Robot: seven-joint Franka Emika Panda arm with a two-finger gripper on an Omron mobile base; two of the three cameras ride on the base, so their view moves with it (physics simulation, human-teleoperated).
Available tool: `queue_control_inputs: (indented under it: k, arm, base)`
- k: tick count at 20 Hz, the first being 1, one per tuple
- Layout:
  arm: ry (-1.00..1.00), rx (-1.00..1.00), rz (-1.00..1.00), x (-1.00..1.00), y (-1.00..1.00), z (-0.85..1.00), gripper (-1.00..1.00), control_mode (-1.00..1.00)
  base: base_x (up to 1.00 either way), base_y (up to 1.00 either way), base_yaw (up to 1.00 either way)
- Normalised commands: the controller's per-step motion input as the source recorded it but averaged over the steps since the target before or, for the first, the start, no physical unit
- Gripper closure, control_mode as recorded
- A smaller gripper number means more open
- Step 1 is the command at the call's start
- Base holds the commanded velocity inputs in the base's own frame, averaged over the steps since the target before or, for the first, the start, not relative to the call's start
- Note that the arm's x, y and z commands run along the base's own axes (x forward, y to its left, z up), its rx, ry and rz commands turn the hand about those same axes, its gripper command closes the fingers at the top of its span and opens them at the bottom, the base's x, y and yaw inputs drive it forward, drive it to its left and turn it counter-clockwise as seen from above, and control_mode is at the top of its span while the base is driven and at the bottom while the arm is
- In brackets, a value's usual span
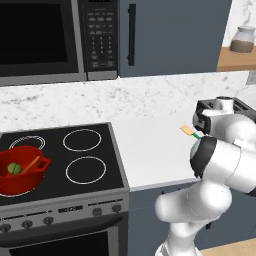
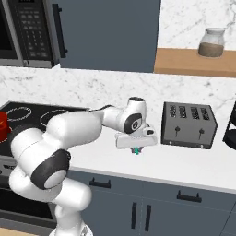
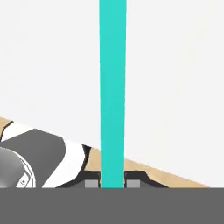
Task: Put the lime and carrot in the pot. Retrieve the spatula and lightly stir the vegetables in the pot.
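Glossy white arm (image 2: 69, 133); dark joints

I count one pot (image 1: 21, 172) on the stove (image 1: 95, 192), holding one lime (image 1: 14, 168) and one carrot (image 1: 31, 164). Right of the stove: one spatula (image 1: 190, 132), one toaster (image 2: 189, 125). Four burner rings.

A white counter (image 2: 184, 161) carries a toaster (image 2: 189, 125); beside it the black stove (image 1: 95, 150) bears the red pot (image 1: 22, 172).

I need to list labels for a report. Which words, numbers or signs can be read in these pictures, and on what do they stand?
None can be read.
Microwave keypad: markings too small and blurred.
Stove panel: small display, unreadable.
Toaster, jar: no text seen.
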Motion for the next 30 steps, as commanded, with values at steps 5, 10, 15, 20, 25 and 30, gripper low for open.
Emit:
queue_control_inputs:
  k: [5, 10, 15, 20, 25, 30]
  arm:
    - [0.00, 0.00, 0.05, -0.69, 0.40, 0.97, 1.00, -1.00]
    - [0.00, 0.00, 0.00, -0.04, 0.29, 0.70, 1.00, -1.00]
    - [0.00, 0.07, 0.00, 0.00, 0.16, 0.28, 1.00, -1.00]
    - [0.00, 0.06, 0.00, 0.00, 0.22, 0.11, 1.00, 1.00]
    - [0.00, 0.00, 0.00, 0.00, 0.00, 0.00, 1.00, 1.00]
    - [0.00, 0.00, 0.00, 0.00, 0.00, 0.00, 1.00, 1.00]
  base:
    - [0.00, 0.00, 0.00]
    - [0.00, 0.00, 0.00]
    - [0.00, 0.00, 0.00]
    - [0.00, 0.19, 0.00]
    - [0.00, 0.79, 0.00]
    - [0.00, 1.00, -0.01]
